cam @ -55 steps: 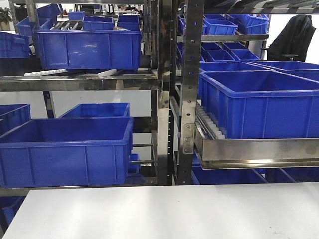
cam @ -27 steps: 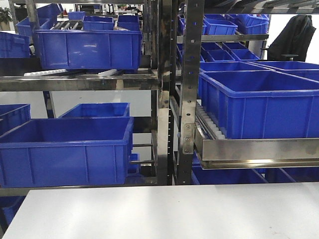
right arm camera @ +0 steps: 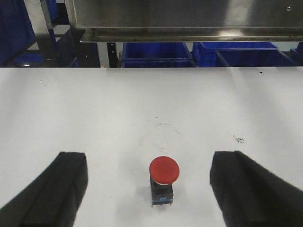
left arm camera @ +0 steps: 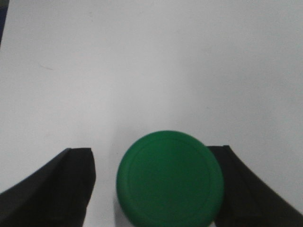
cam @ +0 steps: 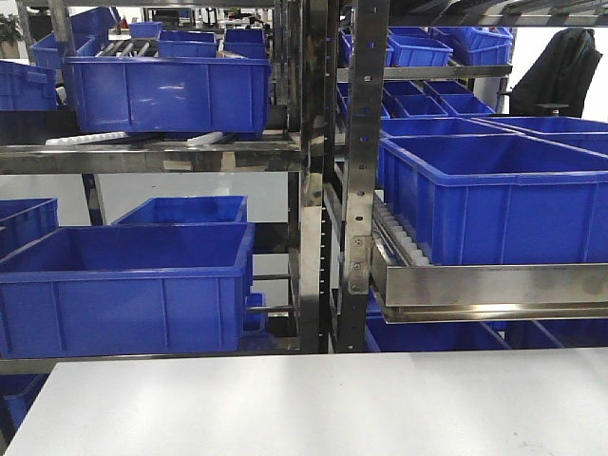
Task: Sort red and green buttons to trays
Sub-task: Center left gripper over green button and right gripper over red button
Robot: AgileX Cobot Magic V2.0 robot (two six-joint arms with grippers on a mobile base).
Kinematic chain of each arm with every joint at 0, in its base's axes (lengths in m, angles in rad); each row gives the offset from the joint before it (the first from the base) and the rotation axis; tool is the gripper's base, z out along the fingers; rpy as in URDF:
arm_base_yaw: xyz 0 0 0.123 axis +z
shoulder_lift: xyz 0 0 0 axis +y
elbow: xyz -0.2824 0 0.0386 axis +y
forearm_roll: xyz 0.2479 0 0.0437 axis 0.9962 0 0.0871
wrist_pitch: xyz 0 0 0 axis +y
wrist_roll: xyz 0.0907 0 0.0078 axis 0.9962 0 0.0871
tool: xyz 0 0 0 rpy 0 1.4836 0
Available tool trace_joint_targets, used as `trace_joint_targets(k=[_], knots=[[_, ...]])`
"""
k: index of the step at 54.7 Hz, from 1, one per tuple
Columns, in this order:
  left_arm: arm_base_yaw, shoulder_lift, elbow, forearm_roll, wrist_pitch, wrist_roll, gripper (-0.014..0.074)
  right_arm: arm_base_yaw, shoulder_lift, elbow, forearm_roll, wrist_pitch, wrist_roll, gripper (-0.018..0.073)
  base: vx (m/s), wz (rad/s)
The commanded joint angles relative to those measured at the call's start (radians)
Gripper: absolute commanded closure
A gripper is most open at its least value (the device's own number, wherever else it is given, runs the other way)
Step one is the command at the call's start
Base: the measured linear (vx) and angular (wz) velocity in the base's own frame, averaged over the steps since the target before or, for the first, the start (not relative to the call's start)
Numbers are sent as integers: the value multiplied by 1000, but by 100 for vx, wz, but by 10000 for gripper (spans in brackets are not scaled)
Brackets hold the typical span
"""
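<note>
- The left gripper (left arm camera: 149,155) points down at the white table (left arm camera: 142,61). Its two black fingers (left arm camera: 52,189) are spread apart in the bottom corners of the left wrist view.
- The green button (left arm camera: 170,178) sits between those fingers, low in the middle of the frame. Some white table shows between its round cap and the finger at the frame's left. The other finger is just beside the cap, and I cannot tell if they touch.
- The right gripper (right arm camera: 150,161) hangs low over the table, with its jaws spread wide.
- The red button (right arm camera: 164,170) stands upright on its dark base between them, low in the middle of the right wrist view. It is well apart from both fingers.
- In the front view a big blue crate (cam: 123,294) sits at the lower left, a second blue crate (cam: 166,93) at the upper left, and a third blue crate (cam: 494,204) at the right. More blue ones stand behind them.
- The crates rest on shiny metal racks (cam: 356,142) behind the table.
- A dark coat (cam: 568,71) hangs at the upper right.
</note>
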Motion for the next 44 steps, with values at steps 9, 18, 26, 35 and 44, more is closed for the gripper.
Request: trace_joint_targets(k=[9,18,26,35,44], knots=[[-9,19,-30,-8,-162,-10,105,0,7,-33,-6,-67,-2,-15,0,0],[-9,19,-41,-8,-156,-11,277,0,45,-33,-9,-58,-2,-25,0,0],[-9,19,-40,-8,-126,-10,463,0,162,-33,-9,-89,26,-64,0,0],[-9,13,-40,-7,-122,-10,605,-2,326,-33,-13,-128,72,-83,0,0],[-9,13,-40,-7,-114,-10,603,-36,458,-35,-5,-228,82,-80,0,0]])
